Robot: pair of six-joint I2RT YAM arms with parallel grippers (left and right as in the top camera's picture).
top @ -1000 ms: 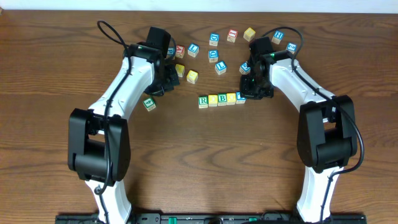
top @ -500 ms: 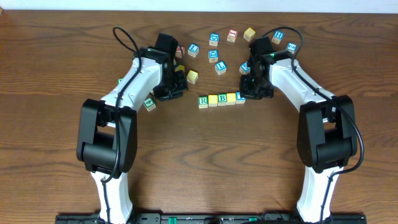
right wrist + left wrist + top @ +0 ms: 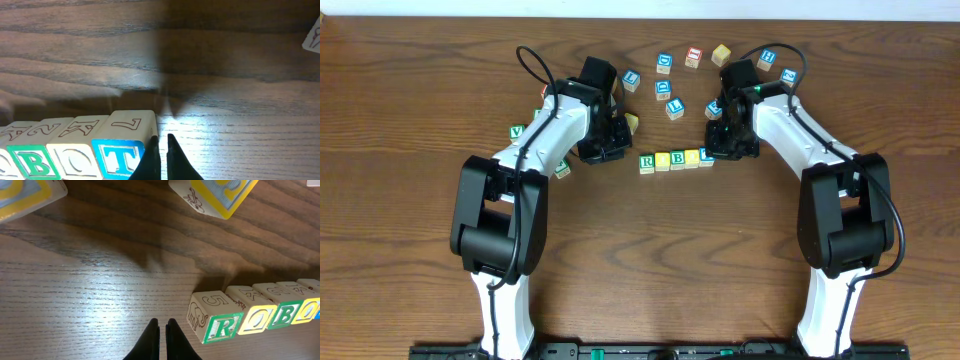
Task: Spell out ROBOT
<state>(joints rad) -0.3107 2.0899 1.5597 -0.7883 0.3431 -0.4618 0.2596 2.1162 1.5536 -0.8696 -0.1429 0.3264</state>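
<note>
A row of letter blocks lies mid-table: green R (image 3: 646, 162), yellow O (image 3: 662, 160), green B (image 3: 677, 158), yellow O (image 3: 692, 157), blue T (image 3: 706, 156). My left gripper (image 3: 611, 150) is shut and empty, low over the wood just left of the R block (image 3: 216, 325); its fingertips (image 3: 162, 326) stand a small gap from it. My right gripper (image 3: 722, 150) is shut and empty; its fingertips (image 3: 162, 141) touch the right side of the T block (image 3: 120, 150).
Several loose letter blocks lie behind the row, among them a blue one (image 3: 664, 63), a red one (image 3: 694, 56), a tan one (image 3: 721, 53) and a yellow one (image 3: 631, 122). A green block (image 3: 517, 131) lies left of my left arm.
My left arm has swung right, bringing its shut gripper down to the left end of the row. The right arm and the row have not moved.
</note>
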